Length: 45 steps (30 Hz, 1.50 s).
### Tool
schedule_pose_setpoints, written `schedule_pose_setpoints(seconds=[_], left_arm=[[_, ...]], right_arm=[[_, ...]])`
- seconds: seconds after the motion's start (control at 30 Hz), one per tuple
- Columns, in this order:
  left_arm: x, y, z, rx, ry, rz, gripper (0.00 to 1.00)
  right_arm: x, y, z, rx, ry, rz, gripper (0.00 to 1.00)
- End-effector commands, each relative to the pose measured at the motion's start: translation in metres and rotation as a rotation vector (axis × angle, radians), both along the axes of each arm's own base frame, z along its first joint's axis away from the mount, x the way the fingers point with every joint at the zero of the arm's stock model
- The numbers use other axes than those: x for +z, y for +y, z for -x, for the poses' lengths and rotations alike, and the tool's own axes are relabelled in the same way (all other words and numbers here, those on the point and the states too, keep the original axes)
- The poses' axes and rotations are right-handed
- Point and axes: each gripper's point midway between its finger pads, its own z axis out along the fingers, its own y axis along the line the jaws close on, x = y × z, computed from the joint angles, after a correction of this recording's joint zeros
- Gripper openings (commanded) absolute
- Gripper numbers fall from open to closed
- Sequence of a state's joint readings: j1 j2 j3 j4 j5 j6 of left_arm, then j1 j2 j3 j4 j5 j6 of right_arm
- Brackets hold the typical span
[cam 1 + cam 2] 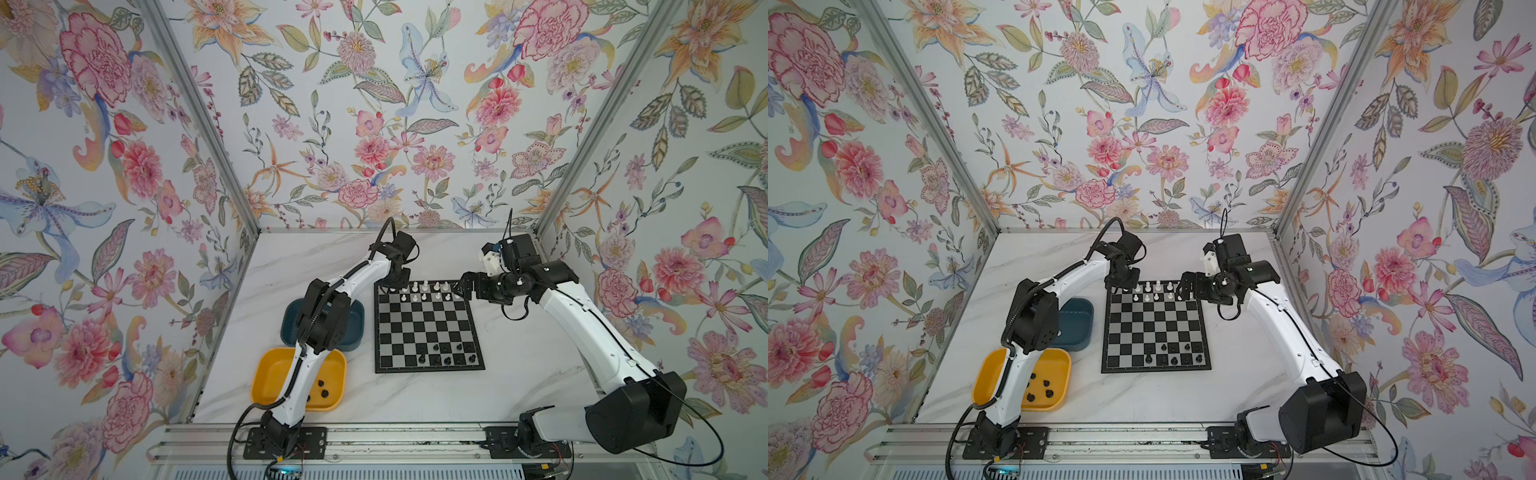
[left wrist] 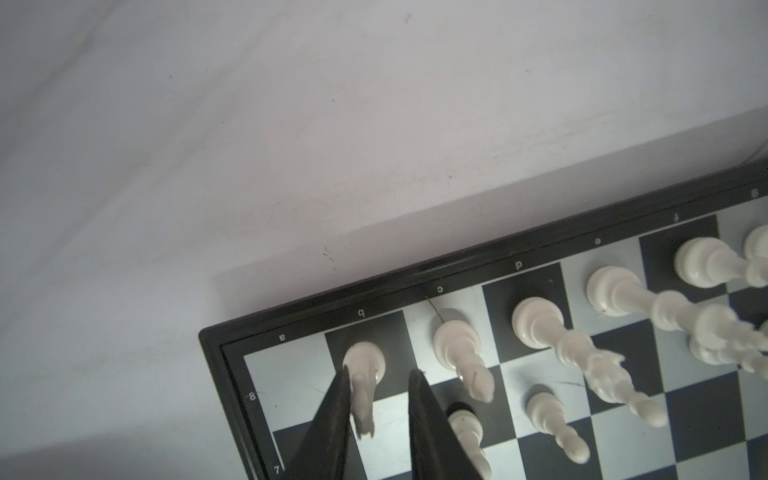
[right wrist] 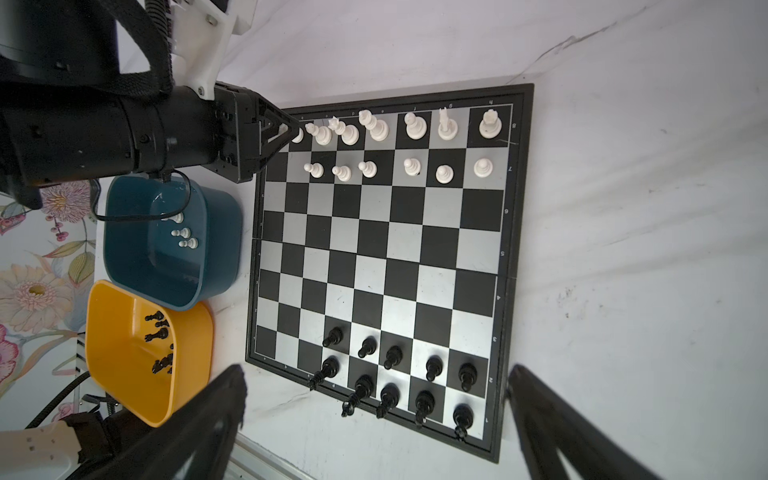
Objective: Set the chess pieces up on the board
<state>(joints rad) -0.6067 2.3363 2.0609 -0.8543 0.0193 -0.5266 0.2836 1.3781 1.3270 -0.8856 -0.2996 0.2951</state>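
The board (image 1: 424, 325) lies mid-table, also shown in a top view (image 1: 1154, 328). White chess pieces (image 1: 424, 287) fill much of its two far rows, and black chess pieces (image 1: 445, 353) stand on its two near rows. My left gripper (image 2: 380, 372) hangs over the far left corner (image 1: 394, 284). A white knight (image 2: 365, 363) stands on its square between the fingers. One finger (image 2: 332, 415) touches it and a gap shows on the other side, so the gripper is open. My right gripper (image 3: 376, 368) is wide open and empty, hovering by the far right corner (image 1: 460, 286).
A teal tray (image 1: 355, 328) left of the board holds a few white pawns (image 3: 185, 232). In front of it a yellow tray (image 1: 272, 374) holds several black pieces (image 1: 322, 388). The left arm (image 1: 328, 307) spans both trays. Walls enclose the table.
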Motion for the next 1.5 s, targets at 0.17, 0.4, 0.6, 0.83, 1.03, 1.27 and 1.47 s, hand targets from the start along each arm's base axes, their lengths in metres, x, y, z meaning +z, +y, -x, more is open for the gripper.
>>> schedule_pose_setpoints(seconds=[0.17, 0.4, 0.6, 0.83, 1.03, 1.27, 1.47], left_arm=[[-0.001, 0.007, -0.001, -0.006, 0.01, -0.024, 0.32], [0.03, 0.014, -0.017, 0.023, -0.063, -0.014, 0.36], [0.086, 0.031, -0.035, 0.071, -0.173, -0.004, 0.44], [0.137, 0.08, -0.027, 0.163, -0.258, -0.041, 0.45], [0.126, 0.154, 0.028, 0.309, -0.217, -0.08, 0.41], [0.067, 0.22, 0.098, 0.477, -0.106, -0.093, 0.38], [0.042, 0.235, 0.12, 0.521, -0.085, -0.076, 0.37]], right_arm=[[-0.003, -0.001, 0.0, -0.003, 0.016, -0.002, 0.99], [-0.001, -0.001, 0.0, -0.007, 0.008, -0.003, 0.99], [0.006, -0.002, -0.003, -0.018, -0.019, -0.002, 0.99], [0.005, 0.008, -0.007, 0.001, -0.017, -0.024, 0.99], [0.001, 0.024, -0.009, 0.036, -0.005, -0.032, 0.99], [-0.005, 0.048, -0.008, 0.097, 0.013, -0.04, 0.99], [-0.006, 0.063, -0.008, 0.138, 0.014, -0.039, 0.99]])
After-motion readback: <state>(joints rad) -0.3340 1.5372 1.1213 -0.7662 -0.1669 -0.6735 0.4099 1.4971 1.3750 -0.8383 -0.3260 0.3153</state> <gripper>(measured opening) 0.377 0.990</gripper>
